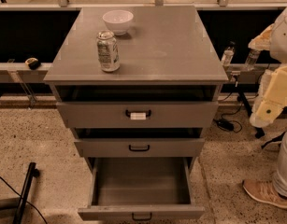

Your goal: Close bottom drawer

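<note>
The bottom drawer (140, 212) of the grey cabinet is pulled far out toward me. Its deep grey tray (143, 181) is open and holds nothing. Its small black loop handle (141, 216) sits at the lower edge of the view. Above it is the middle drawer (139, 148), and above that the top drawer (138, 114) with a white tag on its handle. My gripper is open and in view. It and cream arm segments (273, 93) show at the right edge, to the right of the cabinet and apart from it.
A drink can (107, 51) and a white bowl (118, 21) stand on the cabinet top (171, 50). A person's leg and shoe (267, 193) are at the lower right. A black stand leg (24, 192) lies at the lower left. Bottles (228, 55) and cables are behind on the right.
</note>
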You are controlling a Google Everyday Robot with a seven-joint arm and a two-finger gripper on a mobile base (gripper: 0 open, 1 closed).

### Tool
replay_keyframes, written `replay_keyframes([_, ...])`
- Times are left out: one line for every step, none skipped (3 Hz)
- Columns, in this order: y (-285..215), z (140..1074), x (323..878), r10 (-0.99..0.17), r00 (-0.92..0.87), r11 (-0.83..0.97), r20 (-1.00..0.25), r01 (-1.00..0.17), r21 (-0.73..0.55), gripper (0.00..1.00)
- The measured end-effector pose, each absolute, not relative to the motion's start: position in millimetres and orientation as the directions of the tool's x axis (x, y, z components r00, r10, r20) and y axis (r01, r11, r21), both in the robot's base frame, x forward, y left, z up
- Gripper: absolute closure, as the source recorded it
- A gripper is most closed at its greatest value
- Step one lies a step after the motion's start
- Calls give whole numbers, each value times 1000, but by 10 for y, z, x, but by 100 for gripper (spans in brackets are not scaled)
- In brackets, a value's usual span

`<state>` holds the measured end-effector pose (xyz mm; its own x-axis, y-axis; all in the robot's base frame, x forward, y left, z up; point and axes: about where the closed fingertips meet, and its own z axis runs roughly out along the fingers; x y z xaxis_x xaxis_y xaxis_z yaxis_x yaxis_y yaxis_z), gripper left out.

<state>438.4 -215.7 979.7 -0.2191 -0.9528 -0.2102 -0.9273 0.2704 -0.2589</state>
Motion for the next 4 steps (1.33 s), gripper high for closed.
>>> replay_keyframes([-2139,9799,4372,-953,-208,265,-219,-924,-276,0])
replay_keyframes([-2168,9461,4247,-954,-185,252,-236,-920,-299,0])
replay_keyframes([-2116,8945,4192,-961,-118,194,-249,-931,-310,0])
replay_keyframes([-2115,8884,4199,-964,-106,183,-244,-931,-317,0])
